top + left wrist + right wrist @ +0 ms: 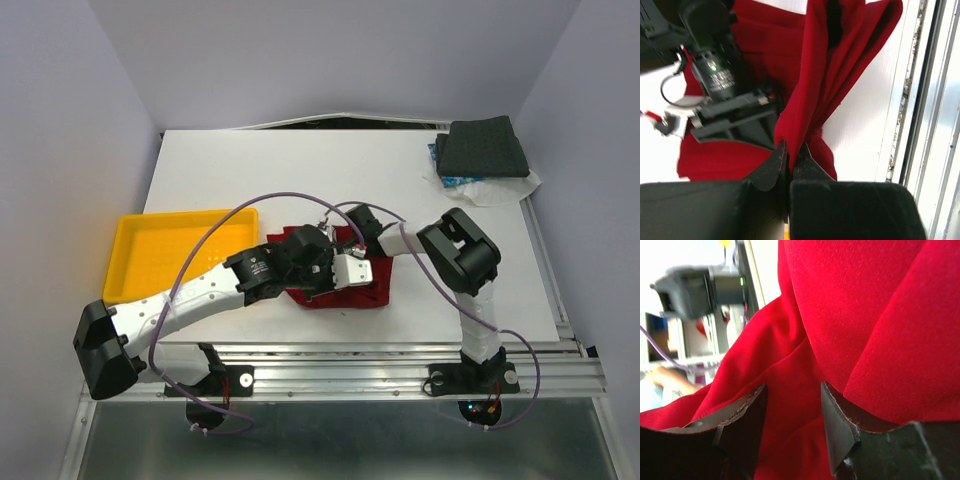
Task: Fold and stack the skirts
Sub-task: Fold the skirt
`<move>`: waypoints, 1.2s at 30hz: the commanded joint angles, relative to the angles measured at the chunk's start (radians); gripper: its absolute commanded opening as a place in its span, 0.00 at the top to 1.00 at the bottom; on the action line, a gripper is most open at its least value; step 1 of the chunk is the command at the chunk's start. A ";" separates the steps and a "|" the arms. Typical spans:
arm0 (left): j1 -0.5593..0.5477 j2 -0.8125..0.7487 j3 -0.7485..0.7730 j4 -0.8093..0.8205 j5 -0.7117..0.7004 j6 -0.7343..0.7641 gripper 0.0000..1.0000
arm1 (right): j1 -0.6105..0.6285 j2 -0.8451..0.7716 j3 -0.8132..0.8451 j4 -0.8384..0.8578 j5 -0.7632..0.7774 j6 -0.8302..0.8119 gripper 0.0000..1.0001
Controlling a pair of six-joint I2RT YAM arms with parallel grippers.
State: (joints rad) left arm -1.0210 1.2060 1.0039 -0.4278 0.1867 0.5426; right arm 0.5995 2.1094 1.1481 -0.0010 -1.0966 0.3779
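Note:
The deep red skirt (345, 298) lies bunched near the table's front edge, under both grippers. My left gripper (358, 272) is shut on a raised fold of it, and the left wrist view shows the jaws pinching the cloth (840, 60) at the tips (792, 152). My right gripper (335, 240) is open just behind, with red cloth (865, 315) between and over its spread fingers (792, 390). It also shows in the left wrist view (725, 105). The charcoal dotted skirt (485, 148) lies folded on the blue floral skirt (462, 183) at the back right corner.
A yellow plastic tray (135, 262) sits at the left edge of the white table (300, 170), beside the left arm. The metal rail of the table's front edge (920, 125) runs close to the red skirt. Walls enclose the table on three sides.

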 commanded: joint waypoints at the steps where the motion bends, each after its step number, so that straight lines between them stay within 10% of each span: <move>1: -0.005 -0.011 0.058 0.008 0.065 -0.001 1.00 | 0.046 -0.061 -0.019 -0.066 0.087 -0.102 0.47; 11: -0.007 -0.028 -0.023 -0.104 0.318 0.023 1.00 | -0.105 -0.083 0.366 -0.462 0.251 -0.397 0.21; 22: -0.011 0.033 0.002 -0.138 0.408 0.022 1.00 | -0.187 0.155 0.662 -0.576 0.382 -0.580 0.21; 32: 0.022 0.113 0.129 -0.176 0.398 -0.003 1.00 | -0.187 0.199 0.503 -0.603 0.196 -0.597 0.76; 36: 0.107 0.187 0.197 -0.210 0.398 0.042 1.00 | -0.178 0.185 0.440 -0.600 0.141 -0.602 0.78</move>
State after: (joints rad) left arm -0.9737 1.3537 1.1114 -0.6266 0.5568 0.5453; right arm 0.4061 2.3032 1.6566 -0.5503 -0.9222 -0.1879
